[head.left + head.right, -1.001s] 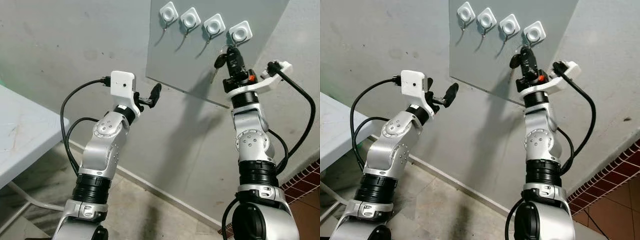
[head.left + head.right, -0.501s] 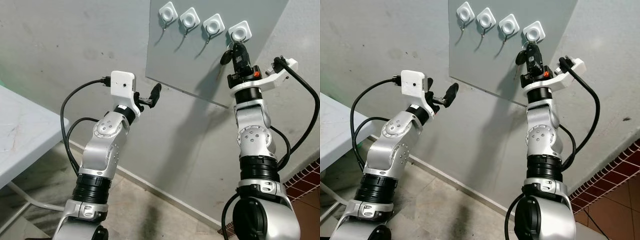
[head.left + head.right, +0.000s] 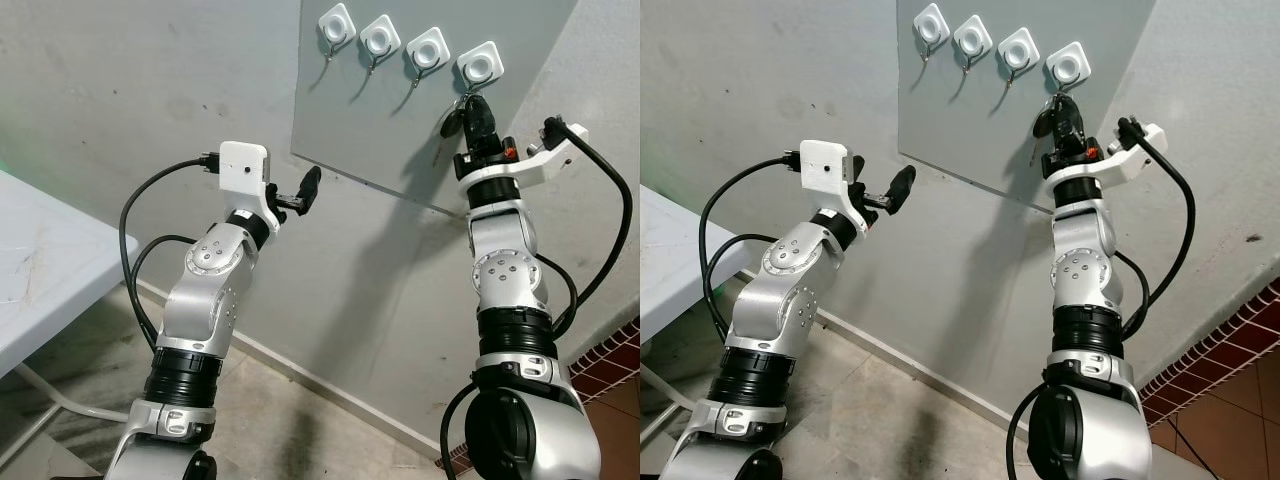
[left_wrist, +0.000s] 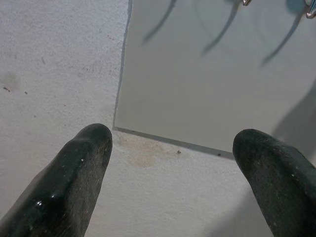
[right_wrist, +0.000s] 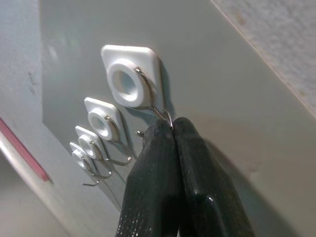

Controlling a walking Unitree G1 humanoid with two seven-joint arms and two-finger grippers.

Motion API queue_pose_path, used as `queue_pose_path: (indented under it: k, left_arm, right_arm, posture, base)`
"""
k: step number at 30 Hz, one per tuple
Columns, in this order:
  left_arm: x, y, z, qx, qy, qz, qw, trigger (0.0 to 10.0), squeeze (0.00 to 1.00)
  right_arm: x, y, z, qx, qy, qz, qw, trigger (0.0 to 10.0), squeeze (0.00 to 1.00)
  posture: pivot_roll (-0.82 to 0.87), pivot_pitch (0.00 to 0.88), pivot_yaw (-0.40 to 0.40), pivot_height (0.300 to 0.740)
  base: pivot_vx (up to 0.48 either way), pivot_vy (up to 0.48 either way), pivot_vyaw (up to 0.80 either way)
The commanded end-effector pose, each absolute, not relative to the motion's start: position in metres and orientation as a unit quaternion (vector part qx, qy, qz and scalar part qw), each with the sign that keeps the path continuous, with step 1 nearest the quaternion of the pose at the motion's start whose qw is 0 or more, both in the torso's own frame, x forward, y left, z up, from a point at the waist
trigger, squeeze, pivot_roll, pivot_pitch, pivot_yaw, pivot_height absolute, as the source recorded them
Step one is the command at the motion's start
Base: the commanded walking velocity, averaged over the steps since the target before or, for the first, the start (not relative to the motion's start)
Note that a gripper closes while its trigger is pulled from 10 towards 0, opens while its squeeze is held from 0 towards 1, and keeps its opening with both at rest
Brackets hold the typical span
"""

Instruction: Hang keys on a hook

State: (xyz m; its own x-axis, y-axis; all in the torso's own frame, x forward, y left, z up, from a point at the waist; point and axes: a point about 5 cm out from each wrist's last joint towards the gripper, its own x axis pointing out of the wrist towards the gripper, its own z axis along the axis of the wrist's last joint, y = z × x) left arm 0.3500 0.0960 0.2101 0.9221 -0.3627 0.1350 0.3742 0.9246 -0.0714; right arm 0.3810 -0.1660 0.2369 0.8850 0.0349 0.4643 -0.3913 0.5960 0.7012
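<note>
My left arm is bent up in front of me, its left claw point(image 3: 303, 192) spread wide with nothing between the fingers, held short of the wall. Through its wrist camera I see the two black fingertips point(image 4: 74, 173) far apart, with the lower corner of the grey panel point(image 4: 197, 89) beyond them. To my left, low down, is the corner of a pale bench point(image 3: 40, 270).

My right arm reaches straight up toward the wall. My right claw point(image 3: 476, 110) is pressed closed, the fingers tight against each other, just under the rightmost hook point(image 5: 157, 109). The keys point(image 3: 452, 122) hang at the left side of the claw, a dark key head against the panel, directly below that hook's white square pad point(image 3: 480, 66). From the wrist view my closed fingertips meet right at the bottom curve of the hook's wire; I cannot tell whether the key ring is already over the wire or pinched in my fingers.

Farther up, the panel carries a row of four white hooks point(image 3: 383, 38), the other three bare. Behind is rough grey wall point(image 3: 120, 90).
</note>
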Motion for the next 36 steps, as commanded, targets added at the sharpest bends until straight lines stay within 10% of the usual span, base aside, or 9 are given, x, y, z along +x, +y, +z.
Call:
queue_pose_path:
  k: [1, 2, 36]
  left_arm:
    - [0.349, 0.092, 0.218, -0.049, -0.071, -0.192, 0.978, 10.0, 0.00]
    - [0.349, 0.092, 0.218, -0.048, -0.071, -0.192, 0.978, 10.0, 0.00]
    - [0.323, 0.121, 0.090, -0.095, 0.100, -0.144, 0.980, 10.0, 0.00]
  right_arm:
    - [0.381, -0.173, 0.237, 0.439, -0.208, 0.111, 0.867, 10.0, 0.00]
    - [0.380, -0.172, 0.235, 0.443, -0.207, 0.116, 0.865, 10.0, 1.00]
    - [0.314, -0.162, 0.104, 0.166, -0.032, 0.068, 0.983, 10.0, 1.00]
  posture:
    - [-0.03, 0.001, -0.098, 0.724]
    - [-0.03, 0.000, -0.098, 0.724]
    - [-0.06, 0.000, -0.050, 0.724]
  base:
    - [0.000, 0.000, 0.00]
    - [0.000, 0.000, 0.00]
    - [0.000, 0.000, 0.00]
